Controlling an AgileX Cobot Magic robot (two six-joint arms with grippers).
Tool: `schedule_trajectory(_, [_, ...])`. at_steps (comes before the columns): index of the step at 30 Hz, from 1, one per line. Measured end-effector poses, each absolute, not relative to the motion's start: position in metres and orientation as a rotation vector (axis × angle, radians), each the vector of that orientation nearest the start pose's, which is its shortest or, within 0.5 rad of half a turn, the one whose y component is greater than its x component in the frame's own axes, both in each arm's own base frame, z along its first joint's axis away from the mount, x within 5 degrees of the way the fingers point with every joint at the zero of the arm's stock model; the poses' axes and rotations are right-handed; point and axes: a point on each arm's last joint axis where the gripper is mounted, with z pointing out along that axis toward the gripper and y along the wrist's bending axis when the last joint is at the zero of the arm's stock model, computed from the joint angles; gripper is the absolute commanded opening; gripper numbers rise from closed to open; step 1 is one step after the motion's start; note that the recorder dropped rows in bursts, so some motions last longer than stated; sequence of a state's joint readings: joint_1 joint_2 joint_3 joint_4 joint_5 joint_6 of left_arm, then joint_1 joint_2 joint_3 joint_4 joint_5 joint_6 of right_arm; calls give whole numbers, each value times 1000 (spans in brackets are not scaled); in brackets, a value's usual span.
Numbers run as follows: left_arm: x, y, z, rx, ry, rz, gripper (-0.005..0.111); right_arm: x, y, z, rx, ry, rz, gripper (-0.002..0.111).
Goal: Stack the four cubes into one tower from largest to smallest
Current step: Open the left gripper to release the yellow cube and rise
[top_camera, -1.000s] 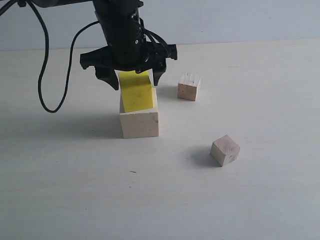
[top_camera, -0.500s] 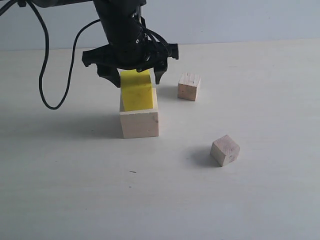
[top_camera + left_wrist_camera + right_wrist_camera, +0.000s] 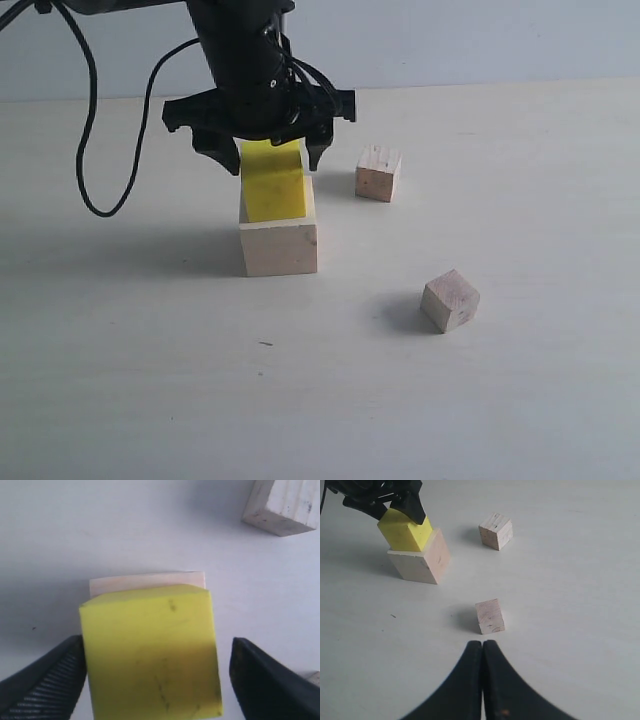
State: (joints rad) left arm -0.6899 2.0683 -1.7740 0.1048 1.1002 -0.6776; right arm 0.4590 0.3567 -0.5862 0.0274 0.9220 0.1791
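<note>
1 yellow cube [image 3: 273, 190] (upright), atop pale cube [image 3: 279, 248]

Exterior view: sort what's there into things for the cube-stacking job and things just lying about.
Job: large pale wooden cube, yellow cube, far small wooden cube, near small wooden cube, left gripper.
Lying about: black cable, table.

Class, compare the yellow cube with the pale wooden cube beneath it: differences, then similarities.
The yellow cube is yellow and smaller; the pale wooden cube is bare wood and larger. The yellow cube sits on top; the pale wooden cube rests on the table. Both are stacked cubes.
</note>
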Motion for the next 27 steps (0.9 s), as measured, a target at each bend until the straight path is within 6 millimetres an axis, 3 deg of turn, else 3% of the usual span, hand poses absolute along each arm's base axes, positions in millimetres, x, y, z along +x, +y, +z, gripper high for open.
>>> schedule_trajectory(16, [332, -255, 275, 157, 2838, -10, 74, 48, 26, 305, -302, 2182, 394, 0])
schedule_trajectory(23, [309, -263, 304, 278, 2767, -53, 71, 48, 26, 305, -302, 2182, 394, 0])
schedule_trajectory(25, [300, -267, 313, 316, 2747, -74, 68, 48, 26, 305, -302, 2182, 394, 0])
schedule_trajectory(27, [293, -270, 320, 349, 2730, -89, 57, 48, 26, 305, -302, 2182, 394, 0])
